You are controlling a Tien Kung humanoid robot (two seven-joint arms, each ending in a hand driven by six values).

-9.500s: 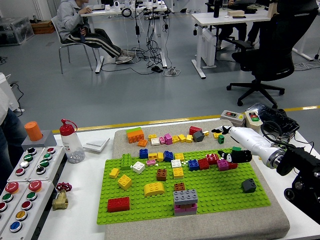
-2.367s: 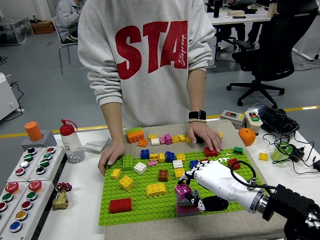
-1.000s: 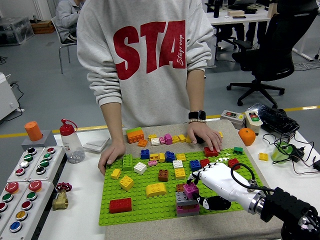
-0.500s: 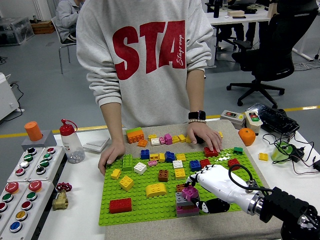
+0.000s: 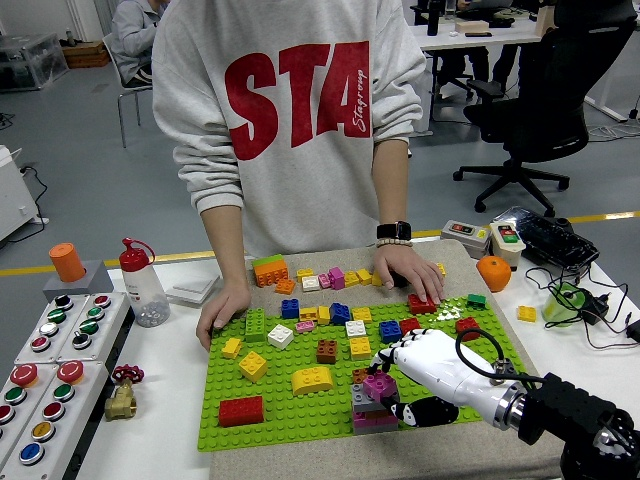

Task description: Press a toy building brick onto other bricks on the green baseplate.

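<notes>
A green baseplate (image 5: 270, 405) lies on a grey mat and carries several scattered bricks. Near its front edge stands a small stack (image 5: 368, 408) with a grey brick over a pink one. A magenta brick (image 5: 379, 385) sits on top of that stack. My right hand (image 5: 392, 385), white with black fingertips, comes in from the lower right and is shut on the magenta brick, with the thumb low beside the stack. A person at the far side rests one hand (image 5: 222, 312) on the plate's left edge and the other hand (image 5: 408, 274) at its back right.
Loose bricks (image 5: 330, 277) lie on the mat behind the plate. A button box (image 5: 55, 355), a brass valve (image 5: 122, 398), a clear bottle (image 5: 143, 283) and an orange cup (image 5: 68, 261) stand at the left. An orange ball (image 5: 493, 272) and cables lie at the right.
A person has stepped up and laid both hands at the plate. My right hand carried the magenta brick to the grey stack; in the last second it shifted only slightly.
</notes>
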